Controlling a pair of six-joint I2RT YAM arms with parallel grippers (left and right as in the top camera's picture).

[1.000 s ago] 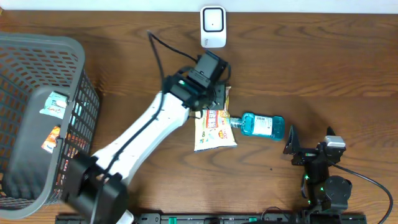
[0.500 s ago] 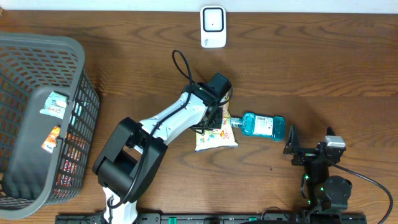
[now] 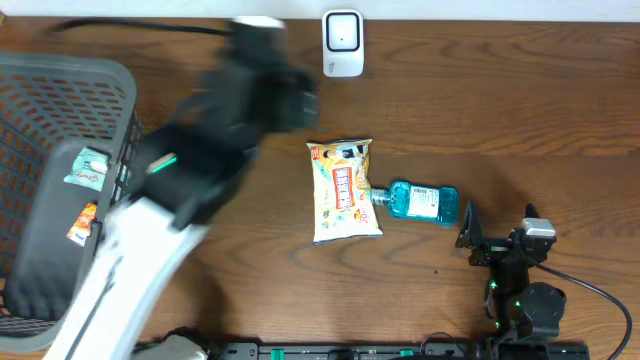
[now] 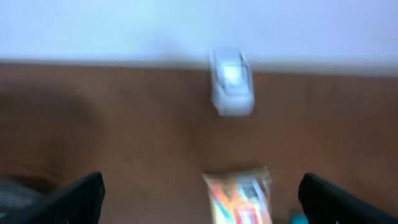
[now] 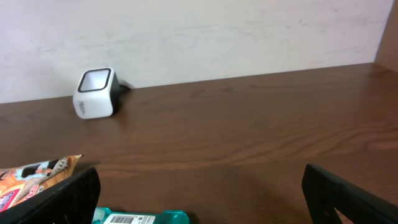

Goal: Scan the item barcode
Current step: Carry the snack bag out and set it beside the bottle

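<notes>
Left gripper (image 4: 200, 183) is released: I see both fingers wide apart in the wrist view, nothing between them. Overhead the left arm is a blur, up over the table (image 3: 520, 110) between the grey basket (image 3: 40, 90) and the white barcode scanner (image 3: 342, 43).

The snack bag (image 3: 343, 192) lies flat on the wood mid-table, print side up, held by neither gripper and well apart from the scanner at the far edge. A teal mouthwash bottle (image 3: 424, 202) lies on its side just right of the bag, its cap end against the bag's edge.

Right gripper (image 5: 200, 174) is also released and empty, raised well over the table at the near right. There are a couple of packets (image 3: 88, 168) in the basket, too small to read.
</notes>
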